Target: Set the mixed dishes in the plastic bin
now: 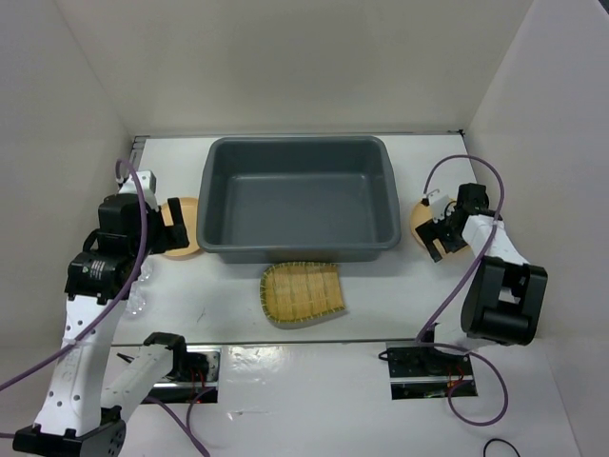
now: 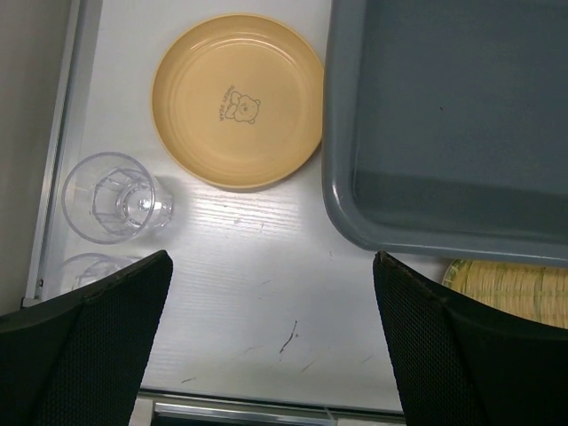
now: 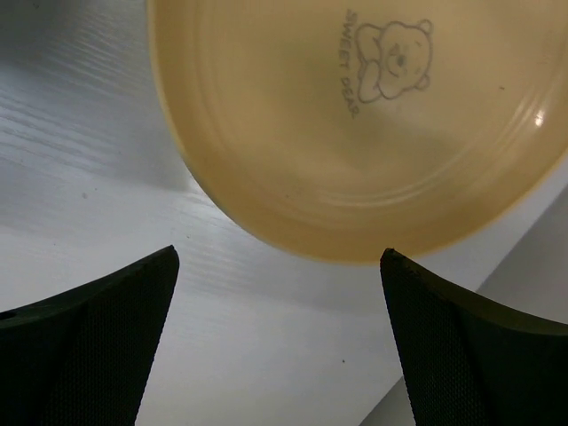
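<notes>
A large dark grey rectangular plastic bin (image 1: pixel 298 195) with rounded corners and a lipped rim sits at the far middle of the white table (image 1: pixel 381 305). Nothing lies inside it. All the dishes are outside it, on the table.

A yellow slatted bamboo tray (image 1: pixel 303 292) with rounded corners lies flat just near of the bin's near rim, a little left of its centre. A round flat tan plate (image 2: pixel 238 99) with a small bear drawing in its middle rests just beside the bin's left wall, its edge very close to the rim. Left and near of this plate stands a small clear transparent cup (image 2: pixel 114 197), upright, apart from the plate. A second clear cup (image 2: pixel 89 271) stands just near of the first, partly hidden behind a finger.

The left gripper (image 2: pixel 271 257) hangs above the bare table near of this plate, its fingers spread wide and holding nothing.

A second round tan plate (image 3: pixel 355 124), bearing the same bear print, lies to the right of the bin, apart from its right wall. The right gripper (image 3: pixel 280 253) is low over the plate's edge with its black fingers (image 3: pixel 89 346) spread wide; nothing is clamped between them. Whether they touch the table cannot be told.
</notes>
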